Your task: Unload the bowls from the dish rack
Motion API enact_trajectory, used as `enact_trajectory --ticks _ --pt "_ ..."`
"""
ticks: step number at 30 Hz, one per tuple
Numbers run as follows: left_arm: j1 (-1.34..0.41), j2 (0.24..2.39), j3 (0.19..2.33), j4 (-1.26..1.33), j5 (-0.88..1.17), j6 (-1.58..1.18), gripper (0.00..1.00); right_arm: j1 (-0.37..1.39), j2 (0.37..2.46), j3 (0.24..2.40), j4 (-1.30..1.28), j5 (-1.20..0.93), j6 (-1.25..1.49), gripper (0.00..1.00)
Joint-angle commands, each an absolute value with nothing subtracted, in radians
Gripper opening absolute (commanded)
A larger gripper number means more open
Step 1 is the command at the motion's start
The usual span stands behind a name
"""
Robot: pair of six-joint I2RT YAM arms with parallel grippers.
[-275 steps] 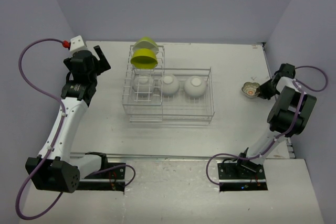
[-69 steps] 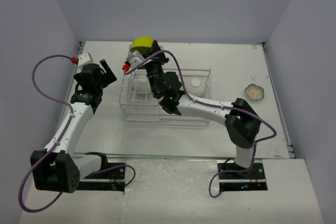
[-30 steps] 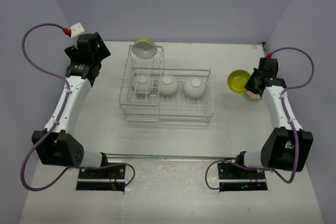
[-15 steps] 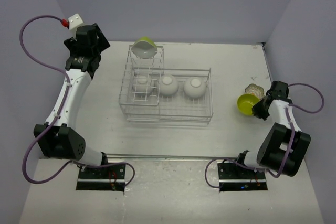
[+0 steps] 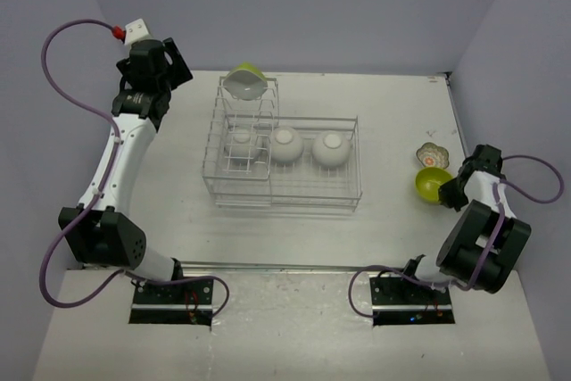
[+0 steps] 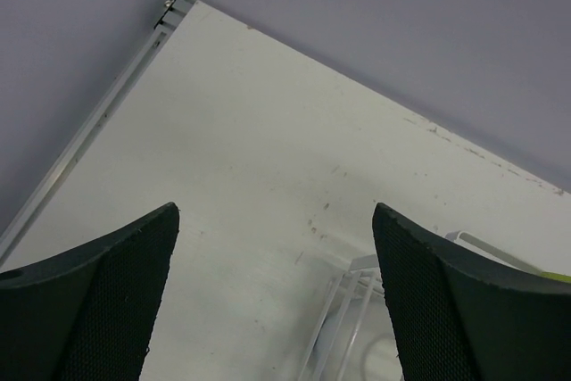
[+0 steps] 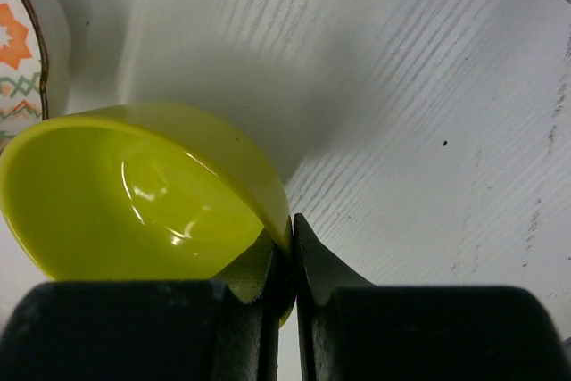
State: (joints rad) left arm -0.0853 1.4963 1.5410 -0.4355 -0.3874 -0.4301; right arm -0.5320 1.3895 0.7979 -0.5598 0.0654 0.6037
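Left arm (image 5: 111, 167) and right arm (image 5: 491, 192): white links, chunky black joints, purple cables (image 5: 55, 51) looping off (left one has a red plug (image 5: 117, 33) and white box (image 5: 138, 26)). Black mesh-textured end effector fingers (image 6: 98, 301).

Top camera overlooks all — close wrist views share its dish rack (image 5: 312, 186) and lime bowl (image 7: 134, 194).

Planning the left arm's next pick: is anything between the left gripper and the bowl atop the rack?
Nothing visible. Only bare table lies between the open left gripper and the rack, and the top bowl sits exposed on the tall section.
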Motion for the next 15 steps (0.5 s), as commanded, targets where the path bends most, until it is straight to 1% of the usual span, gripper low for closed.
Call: enact_trajectory --ticks 1,3,7,9,10,11,13,15 --pt "-0.081 1.508 1.589 -0.426 -0.347 -0.413 0.88 -0.54 1.393 0.819 -0.543 0.116 0.627 0.0" --pt "-0.081 1.508 1.591 -0.425 -0.331 -0.416 0.88 -0.54 1.402 0.824 -0.543 0.114 0.623 0.01" --pt "-0.084 1.509 1.597 -0.423 -0.301 -0.42 0.87 -0.54 1.416 0.831 -0.543 0.117 0.623 0.11" --pt "-0.087 1.511 1.601 -0.422 -0.292 -0.422 0.86 -0.54 1.417 0.83 -0.543 0.123 0.623 0.13" --pt "-0.087 1.511 1.601 -0.422 -0.284 -0.422 0.86 -0.54 1.414 0.828 -0.543 0.127 0.624 0.2" --pt "-0.089 1.511 1.601 -0.42 -0.269 -0.423 0.86 -0.54 1.416 0.827 -0.543 0.127 0.623 0.22" --pt "-0.09 1.509 1.605 -0.419 -0.255 -0.426 0.86 -0.54 1.411 0.824 -0.543 0.129 0.623 0.23" --pt "-0.092 1.509 1.609 -0.419 -0.239 -0.429 0.85 -0.54 1.401 0.824 -0.542 0.127 0.621 0.29"
